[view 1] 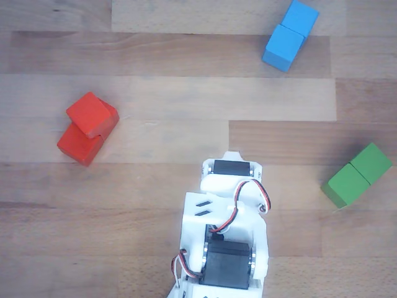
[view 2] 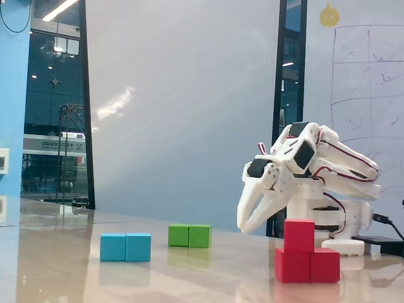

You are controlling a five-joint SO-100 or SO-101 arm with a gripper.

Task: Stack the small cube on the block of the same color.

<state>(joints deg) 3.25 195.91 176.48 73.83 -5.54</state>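
The arm (view 2: 315,170) has glossy white plastic links with black servo blocks set in, thin red, black and white cables, and a rounded white base (view 2: 344,218).

claw (view 2: 245,224) tips hidden in other view; block (view 1: 79,145) partly under small cube (view 1: 90,114)

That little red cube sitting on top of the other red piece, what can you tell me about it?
The small cube is red-orange with plain matte faces, possibly painted wood or foam. It sits upright on the block of the same color, touching only that. In the fixed view it rests toward the block's left half. In the other view, from above, the small cube is slightly turned against the block and leaves both ends showing. The gripper hangs apart from it, holding nothing.
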